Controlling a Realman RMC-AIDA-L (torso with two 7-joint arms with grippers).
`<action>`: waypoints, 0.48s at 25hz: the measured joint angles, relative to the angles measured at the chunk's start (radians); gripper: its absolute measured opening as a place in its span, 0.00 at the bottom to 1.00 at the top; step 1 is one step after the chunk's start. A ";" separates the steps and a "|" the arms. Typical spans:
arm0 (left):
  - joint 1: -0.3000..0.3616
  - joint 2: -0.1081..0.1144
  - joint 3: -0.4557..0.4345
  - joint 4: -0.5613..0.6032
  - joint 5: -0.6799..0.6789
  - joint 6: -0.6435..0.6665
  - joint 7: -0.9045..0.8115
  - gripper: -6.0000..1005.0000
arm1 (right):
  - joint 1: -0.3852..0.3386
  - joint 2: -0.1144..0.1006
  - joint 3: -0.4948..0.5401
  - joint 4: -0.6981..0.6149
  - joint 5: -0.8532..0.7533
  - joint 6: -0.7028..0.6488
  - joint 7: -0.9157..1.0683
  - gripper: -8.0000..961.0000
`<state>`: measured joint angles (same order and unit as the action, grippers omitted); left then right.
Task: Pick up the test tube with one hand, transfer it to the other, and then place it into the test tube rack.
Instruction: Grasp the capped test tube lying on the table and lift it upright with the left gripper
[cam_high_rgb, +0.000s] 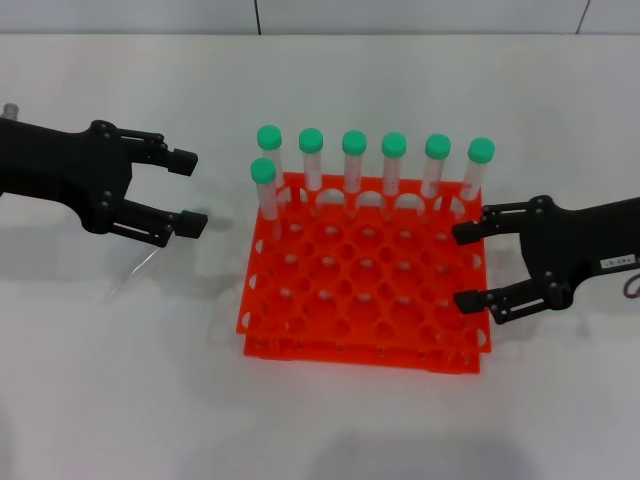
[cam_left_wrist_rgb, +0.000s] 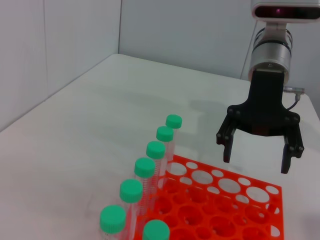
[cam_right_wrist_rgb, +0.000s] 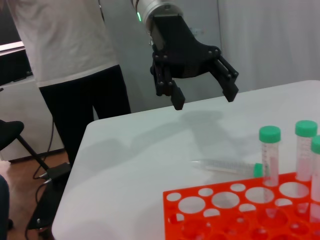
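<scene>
In the head view, the left gripper (cam_high_rgb: 185, 190) is hovering at about nine o'clock from the orange-red test tube rack (cam_high_rgb: 365, 300), its two fingers spread wide with nothing between them, while the right gripper (cam_high_rgb: 468, 268) is hanging at the rack's three o'clock edge, fingers likewise spread and empty. Seven green-capped tubes (cam_high_rgb: 353, 165) are standing upright along the rack's far side, six in the back row and one at the left end of the next row. The test tube (cam_high_rgb: 138, 268) to be moved is lying flat on the white table (cam_high_rgb: 100, 400), a faint clear streak just below the left gripper and well apart from the rack. In the left wrist view, the right gripper (cam_left_wrist_rgb: 257, 162) is showing beyond the rack (cam_left_wrist_rgb: 225, 200), hanging above its far edge with its fingers apart, and the standing tubes (cam_left_wrist_rgb: 155, 157) are running in a line along the rack's left side. In the right wrist view, the left gripper (cam_right_wrist_rgb: 204, 95) is hanging open above the table, and the lying tube (cam_right_wrist_rgb: 225, 167) is resting on its side just beside the rack (cam_right_wrist_rgb: 240, 210), its green cap toward the rack. The picking-up step seems to be only beginning: the next move probably calls for the left gripper to come down over the tube and close across its width.
</scene>
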<state>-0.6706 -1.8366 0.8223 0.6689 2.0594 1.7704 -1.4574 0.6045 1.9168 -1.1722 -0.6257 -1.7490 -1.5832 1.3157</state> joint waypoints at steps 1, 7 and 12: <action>0.001 -0.001 0.000 0.000 0.000 0.000 0.000 0.84 | -0.009 -0.001 0.002 -0.009 0.001 0.000 -0.001 0.87; 0.017 -0.003 0.000 0.011 0.000 0.000 0.000 0.84 | -0.039 -0.007 0.031 -0.030 0.002 0.000 -0.004 0.87; 0.024 -0.003 0.002 0.012 0.001 0.004 0.006 0.84 | -0.042 -0.008 0.042 -0.025 -0.001 0.004 -0.008 0.87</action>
<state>-0.6469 -1.8392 0.8239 0.6808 2.0601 1.7741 -1.4510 0.5622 1.9086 -1.1300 -0.6507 -1.7498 -1.5787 1.3074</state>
